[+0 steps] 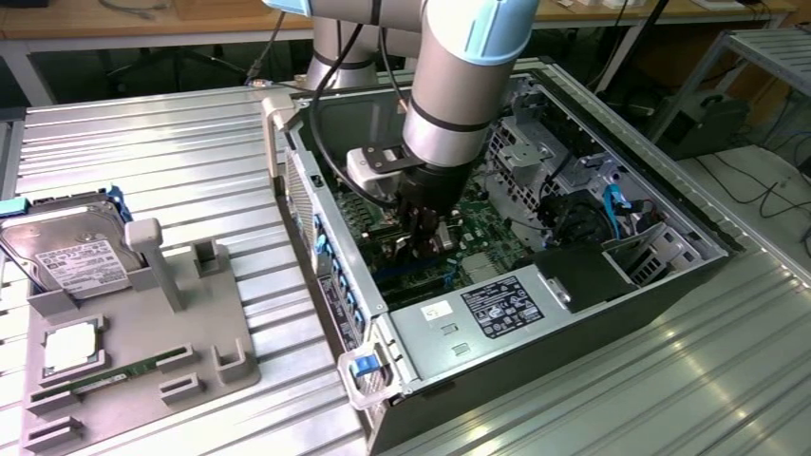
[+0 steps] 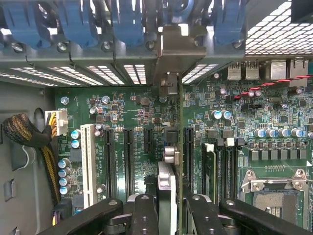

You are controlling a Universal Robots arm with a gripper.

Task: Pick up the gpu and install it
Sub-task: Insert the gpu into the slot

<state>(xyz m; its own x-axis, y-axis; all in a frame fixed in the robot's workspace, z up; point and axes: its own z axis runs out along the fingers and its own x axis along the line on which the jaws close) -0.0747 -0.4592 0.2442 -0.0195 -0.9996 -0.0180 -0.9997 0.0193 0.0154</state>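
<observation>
While fingers clamp the gpu, black slots flank its edge.

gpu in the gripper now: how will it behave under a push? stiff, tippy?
Probably stiff: the gpu shows a straight, unbent edge from the gripper to its metal bracket. Likely light, being so thin. Clamped across its flat faces and standing on edge over the motherboard, it may tilt if pushed off-axis.
</observation>
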